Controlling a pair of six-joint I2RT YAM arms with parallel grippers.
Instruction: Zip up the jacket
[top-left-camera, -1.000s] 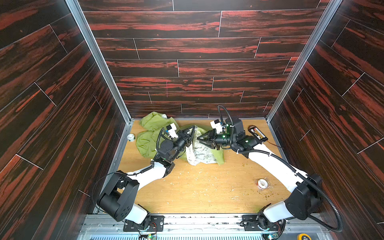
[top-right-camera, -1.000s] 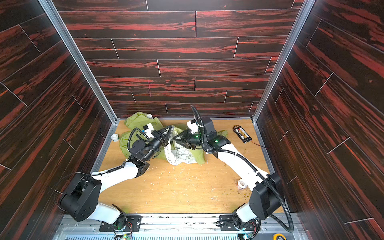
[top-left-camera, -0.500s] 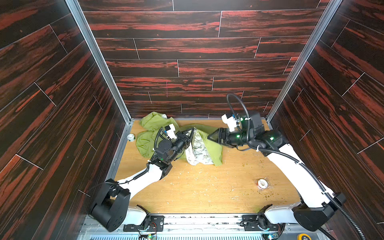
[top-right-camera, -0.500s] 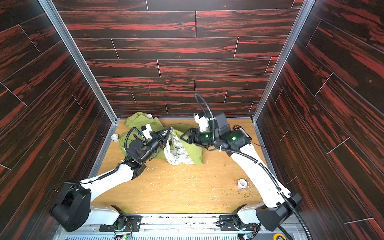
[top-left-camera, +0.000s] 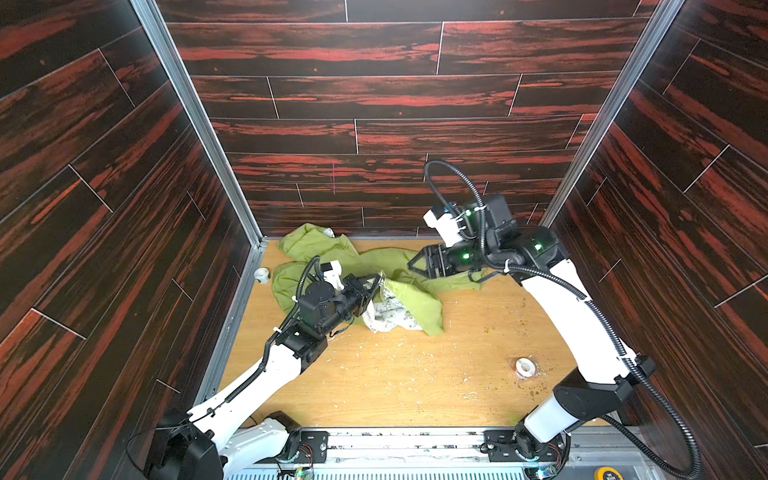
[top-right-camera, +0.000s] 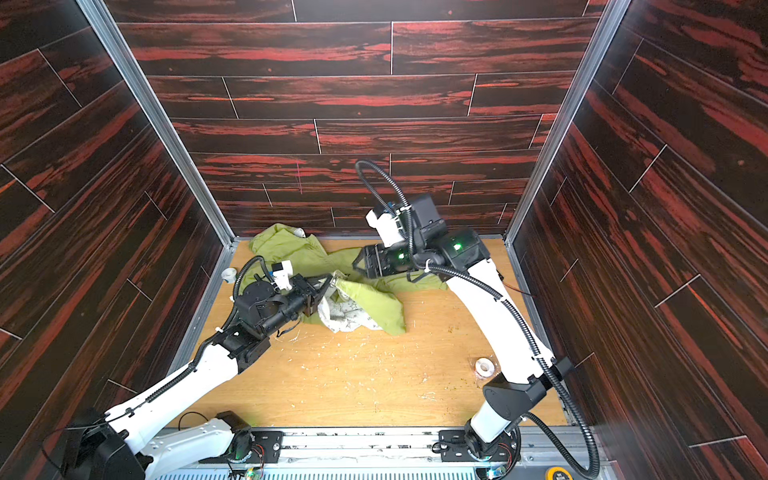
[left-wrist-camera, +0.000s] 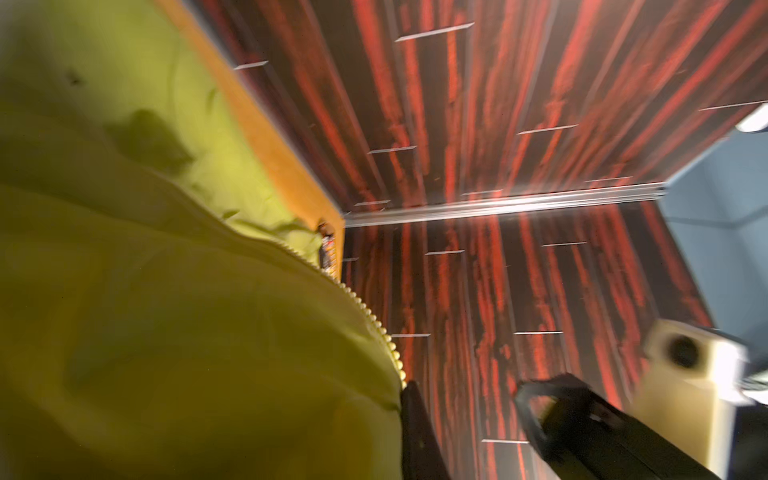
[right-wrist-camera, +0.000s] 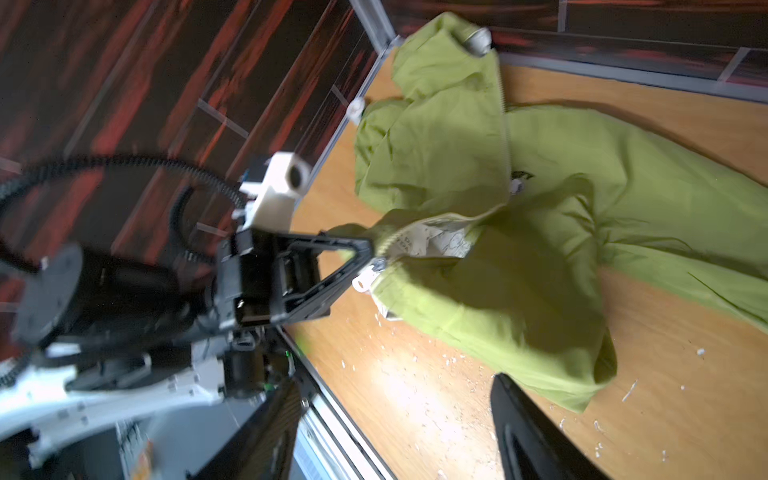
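Right wrist view: left claw (right-wrist-camera: 371, 250) tight on jacket (right-wrist-camera: 540, 299) edge

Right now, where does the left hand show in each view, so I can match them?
Top view: left hand, left of centre, shut on the jacket at its raised edge.
Top view: same place, beside the white lining.
Left wrist: dark finger where the zipper teeth end.
Right wrist: black triangular tip biting the edge.
Shared landmark: the jacket edge at the hand's tip.
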